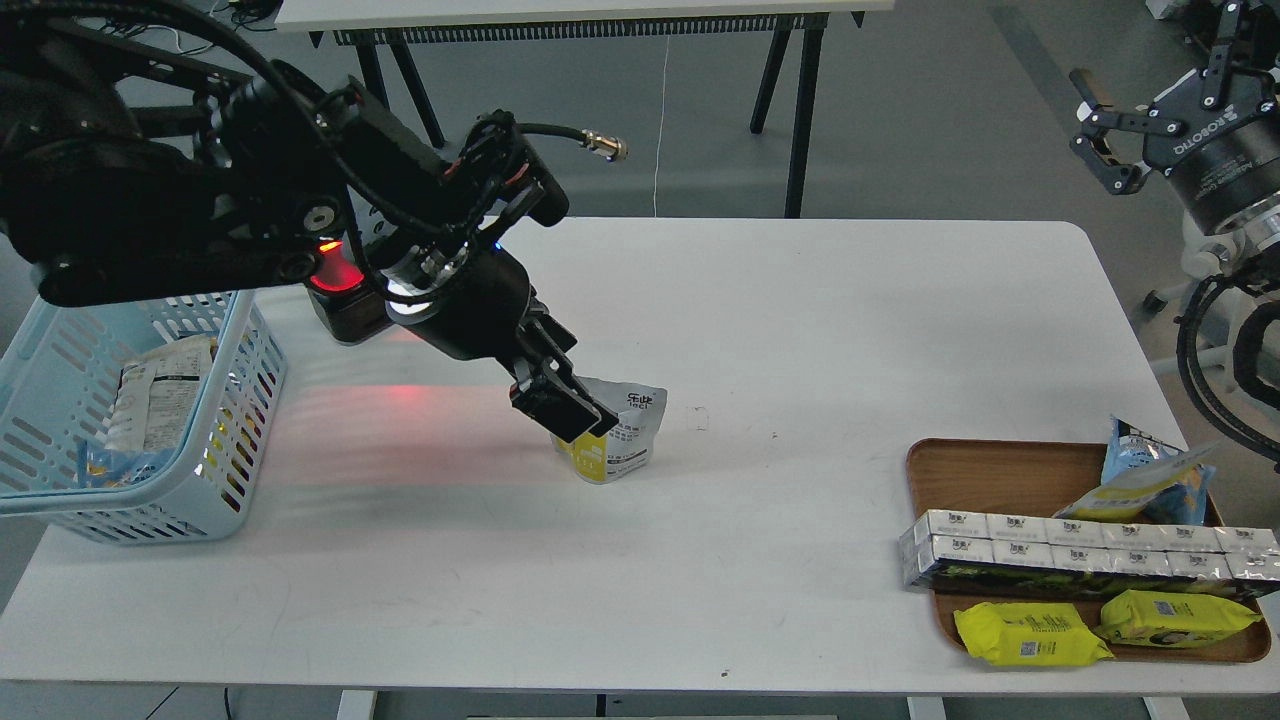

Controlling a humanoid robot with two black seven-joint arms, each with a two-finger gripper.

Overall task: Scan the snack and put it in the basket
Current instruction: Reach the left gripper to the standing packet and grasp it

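Note:
The snack (630,435), a small stand-up pouch with a white top and yellow bottom, stands at the middle of the white table. My left gripper (562,408) is down at the pouch's left side and covers its left half. One dark finger (555,405) shows in front of the pouch; the other is hidden, so I cannot tell how the jaws stand. The light blue basket (200,500) sits at the table's left edge with a few packets inside. My right gripper (1092,128) is open and empty, high off the table's right side.
A black barcode scanner (340,300) glows red behind my left arm and casts red light on the table (400,395). A brown wooden tray (1000,465) at the front right holds white boxes (1080,555), yellow packets (1030,635) and a blue-and-yellow bag (1150,485).

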